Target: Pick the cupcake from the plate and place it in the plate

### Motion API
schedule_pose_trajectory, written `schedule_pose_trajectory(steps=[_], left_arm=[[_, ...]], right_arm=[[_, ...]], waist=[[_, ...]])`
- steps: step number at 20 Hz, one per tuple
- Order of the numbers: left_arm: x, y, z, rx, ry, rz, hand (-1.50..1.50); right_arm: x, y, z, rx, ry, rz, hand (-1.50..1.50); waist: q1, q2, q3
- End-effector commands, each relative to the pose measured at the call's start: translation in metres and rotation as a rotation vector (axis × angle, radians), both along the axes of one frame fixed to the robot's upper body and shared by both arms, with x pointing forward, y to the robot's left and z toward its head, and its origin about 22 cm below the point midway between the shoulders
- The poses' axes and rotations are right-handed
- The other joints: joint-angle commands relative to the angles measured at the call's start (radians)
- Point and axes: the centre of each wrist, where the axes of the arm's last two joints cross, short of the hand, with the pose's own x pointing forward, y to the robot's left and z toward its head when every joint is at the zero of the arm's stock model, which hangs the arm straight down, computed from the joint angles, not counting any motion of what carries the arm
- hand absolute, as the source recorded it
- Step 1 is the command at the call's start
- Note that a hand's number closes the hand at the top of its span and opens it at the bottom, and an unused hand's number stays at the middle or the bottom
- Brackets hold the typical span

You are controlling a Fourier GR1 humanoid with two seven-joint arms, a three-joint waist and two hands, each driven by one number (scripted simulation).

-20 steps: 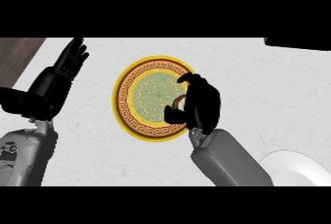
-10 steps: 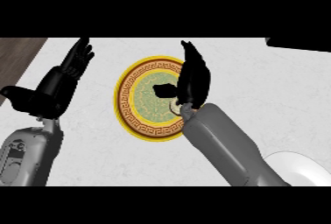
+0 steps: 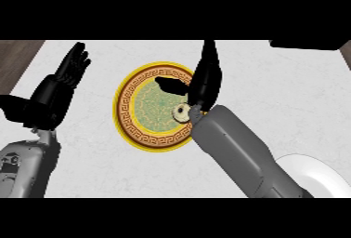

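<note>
Where the pale marbled tabletop (image 3: 274, 83) fills most of the head view, a round patterned plate (image 3: 140, 135) with a yellow rim and a brown key-pattern band lies at its middle and serves as the landmark. Left of that plate, the left hand (image 3: 51, 95) rests open, fingers straight and pointing up. Over the plate's right edge stands the right hand (image 3: 205, 76), fingers straight and together, thumb spread toward the plate's centre, holding nothing. A plain white plate (image 3: 322, 176) shows well apart, to the lower right. Smallest, the cupcake (image 3: 181, 112) sits on the patterned plate's right side, against the right wrist.
</note>
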Motion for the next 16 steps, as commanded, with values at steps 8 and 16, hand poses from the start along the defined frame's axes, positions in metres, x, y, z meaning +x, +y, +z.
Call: schedule_pose_trajectory(steps=[8,16], left_arm=[[-0.03,0.035,-0.007,-0.007,0.016,0.076,0.0],[-0.023,0.026,0.003,-0.018,0.012,0.058,0.0]], right_arm=[[-0.06,-0.037,-0.034,0.166,-0.079,-0.011,-1.5],[-0.112,-0.115,-0.048,0.102,-0.076,0.025,-1.5]], waist=[[-0.075,-0.019,-0.001],[-0.077,-0.017,0.0]])
